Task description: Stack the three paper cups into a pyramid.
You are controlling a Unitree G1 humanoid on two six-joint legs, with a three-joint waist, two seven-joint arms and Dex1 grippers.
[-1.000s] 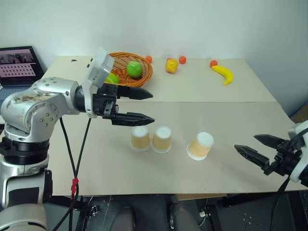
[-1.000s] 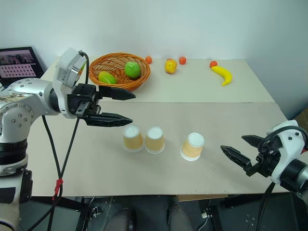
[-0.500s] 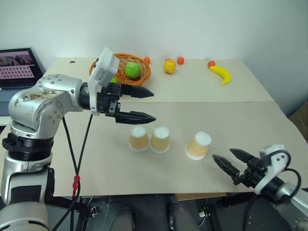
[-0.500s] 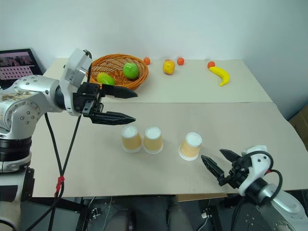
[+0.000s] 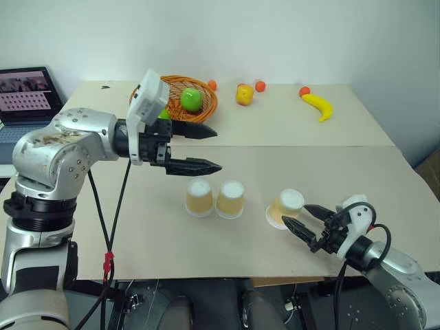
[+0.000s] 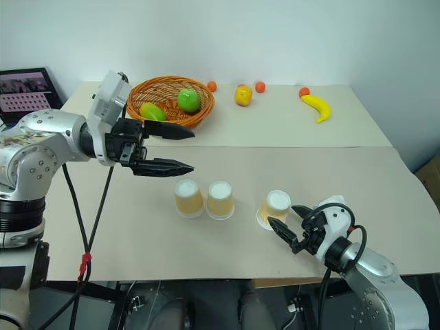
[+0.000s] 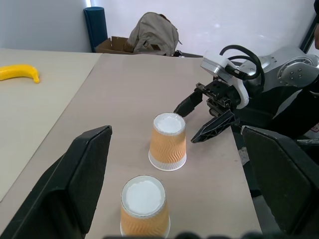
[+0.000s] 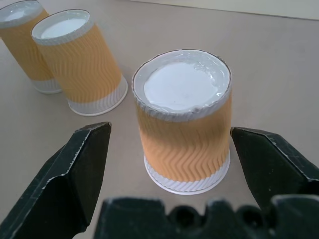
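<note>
Right wrist view shows the right gripper (image 8: 169, 164) spread either side of the lone cup (image 8: 183, 119) on the counter (image 8: 279, 64), apart from the paired cups (image 5: 216, 198); next, I judge, closing and lifting it onto them.

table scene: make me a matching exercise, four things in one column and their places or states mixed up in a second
Things:
1. lone cup
2. banana
3. green apple
4. left pincer

Places or states:
A. in the basket
B. open, above the table, behind the cup pair
C. between the open right pincer's fingers
D. far right part of the table

Pairs: 1-C, 2-D, 3-A, 4-B
</note>
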